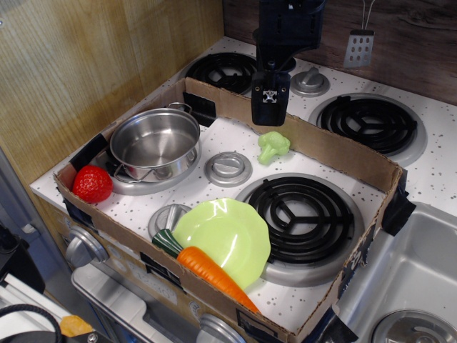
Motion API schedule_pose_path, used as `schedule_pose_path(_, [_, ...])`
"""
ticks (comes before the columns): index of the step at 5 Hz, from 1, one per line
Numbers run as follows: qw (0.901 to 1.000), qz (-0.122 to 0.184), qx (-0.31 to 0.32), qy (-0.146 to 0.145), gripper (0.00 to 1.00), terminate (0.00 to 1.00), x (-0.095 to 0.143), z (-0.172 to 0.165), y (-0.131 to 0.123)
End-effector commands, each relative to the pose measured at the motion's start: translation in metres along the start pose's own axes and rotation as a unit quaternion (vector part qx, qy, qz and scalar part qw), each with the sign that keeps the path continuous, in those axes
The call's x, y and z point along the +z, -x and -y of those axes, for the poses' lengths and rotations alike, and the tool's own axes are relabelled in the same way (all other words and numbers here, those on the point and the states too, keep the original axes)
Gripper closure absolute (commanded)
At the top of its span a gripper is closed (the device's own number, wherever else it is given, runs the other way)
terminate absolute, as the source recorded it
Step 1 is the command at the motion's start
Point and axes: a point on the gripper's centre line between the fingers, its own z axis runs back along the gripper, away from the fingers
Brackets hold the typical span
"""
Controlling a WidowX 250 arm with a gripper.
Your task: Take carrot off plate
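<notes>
A: Containers first. What holds what?

B: Cardboard tray [314, 146] walls in the front half of the toy stove [428, 171]. Inside it: steel pot [155, 143] at 9 o'clock, sitting on a burner, nothing visible in it. Strawberry [92, 184] just beside the pot toward 8 o'clock, in the tray corner. Broccoli [273, 146] near 1 o'clock, on the speckled top. Large coil burner [305, 214] at 4 o'clock, bare.

A: And the plate?

B: Plate [225, 239] at 6 o'clock, overlapping the burner's edge. Carrot [207, 270] lies across the plate's near rim, green stem end pointing to 9 o'clock, tip to 4 o'clock, pressed against the tray's front wall. Whether it rests fully on the plate, cannot tell.

A: Gripper?

B: Gripper [269, 107] hangs at 12 o'clock over the tray's far wall, pointing down. Jaw spacing: cannot tell, the fingers read as one dark block. Carrot is well apart from it, at the opposite side of the tray, toward 6 o'clock.
</notes>
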Motion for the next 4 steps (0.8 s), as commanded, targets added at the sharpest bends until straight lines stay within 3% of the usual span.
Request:
schedule_pose_path(1, [1.0,0.0,0.0,0.0,0.0,0.0,0.0,0.0,0.0])
schedule_pose_path(2, [0.9994,-0.003,-0.029,-0.017,0.0,0.0,0.002,0.0,0.007])
schedule_pose_path(3, [0.9938,-0.022,-0.086,-0.066,0.0,0.0,0.003,0.011,0.016])
schedule_pose_path(4, [0.9848,-0.031,-0.141,-0.097,0.0,0.0,0.001,0.026,0.029])
